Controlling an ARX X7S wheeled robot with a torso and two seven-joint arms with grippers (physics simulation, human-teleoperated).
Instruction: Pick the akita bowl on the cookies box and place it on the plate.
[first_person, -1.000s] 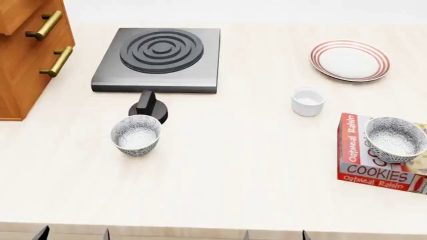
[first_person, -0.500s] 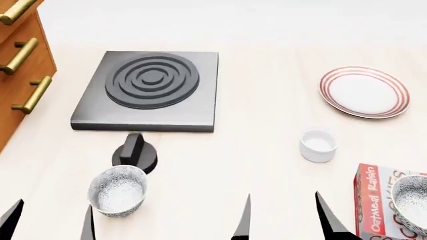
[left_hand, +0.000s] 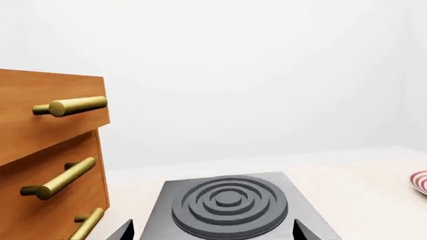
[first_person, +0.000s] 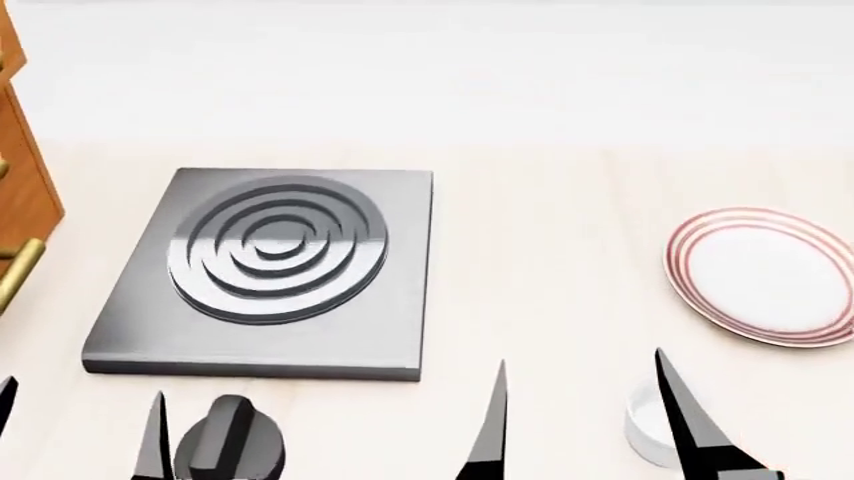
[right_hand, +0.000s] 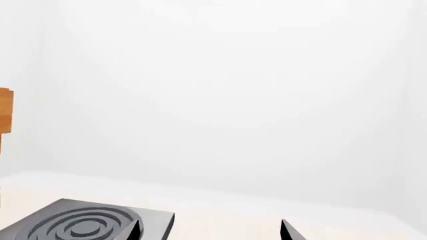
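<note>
Pale table (first_person: 561, 200) fills the head view, white wall behind. Wooden drawer cabinet (left_hand: 47, 160) with brass handles far left, full face only in left wrist view. Grey hob (first_person: 274, 270) centre-left, black knob (first_person: 230, 450) just near of it. Plate (first_person: 767, 275) right, bare. White cup (first_person: 647, 430) near-right, partly behind right gripper (first_person: 581, 430). Left gripper (first_person: 80, 430): jaws of both spread wide, empty, touching nothing. Akita bowl and cookies box out of every view.

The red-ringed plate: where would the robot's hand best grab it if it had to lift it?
Likely the near rim, from above at a slant: the plate lies flat, shallow and wide, so only its thin raised edge offers a pinch.
</note>
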